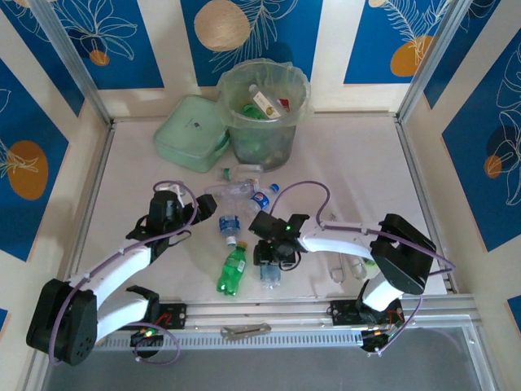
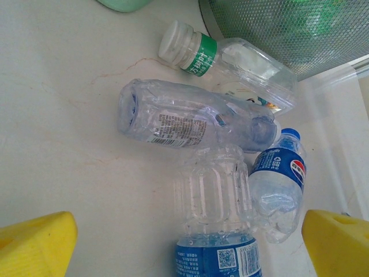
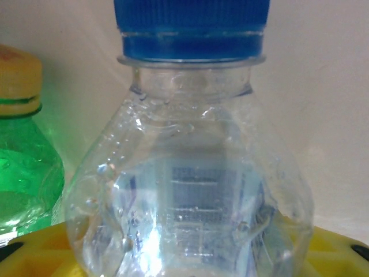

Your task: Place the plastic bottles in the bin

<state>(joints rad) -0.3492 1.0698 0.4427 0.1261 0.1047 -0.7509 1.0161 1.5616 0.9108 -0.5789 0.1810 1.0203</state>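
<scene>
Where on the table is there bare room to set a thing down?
Bare: the far-right stretch between the bin and the right wall, and the left strip between the lid and the left arm. Crowded: the middle, where the bottles lie before the bin.

Top external: high at near edge, facing down across worktop (image 1: 366, 163). Left wrist: near, over bottle cluster (image 2: 207, 133). Right wrist: closest, on blue-capped bottle (image 3: 190, 173); top view shares both.

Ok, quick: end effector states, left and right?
Left end effector: open, holding nothing.
Right end effector: closing on the clear blue-capped bottle.
</scene>
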